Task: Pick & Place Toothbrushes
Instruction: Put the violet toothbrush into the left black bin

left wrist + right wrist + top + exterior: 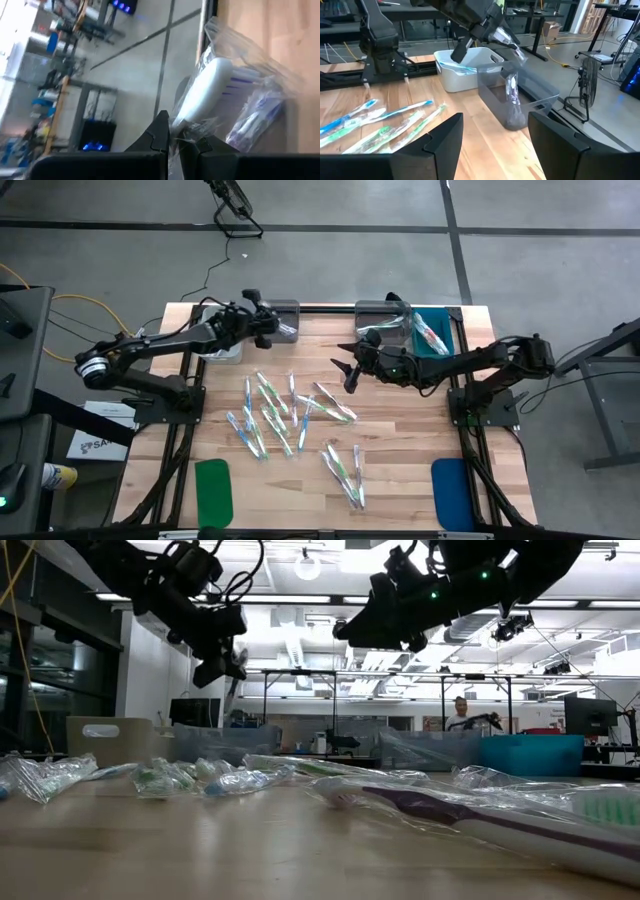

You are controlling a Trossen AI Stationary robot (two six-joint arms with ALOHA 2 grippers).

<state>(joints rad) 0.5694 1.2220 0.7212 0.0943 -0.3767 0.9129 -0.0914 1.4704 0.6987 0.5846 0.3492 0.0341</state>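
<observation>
We see the left pincer [270,320] clamped on a wrapped toothbrush [210,92], held above the clear bin [520,97] at the worktop's [400,480] far edge. The right pincer [345,370] hovers with fingers spread wide and empty, just short of the right-hand clear bin [440,340]. Loose toothbrushes [290,420] litter the middle; the near corners hold a green pad [213,490] and a blue pad [450,492].
</observation>
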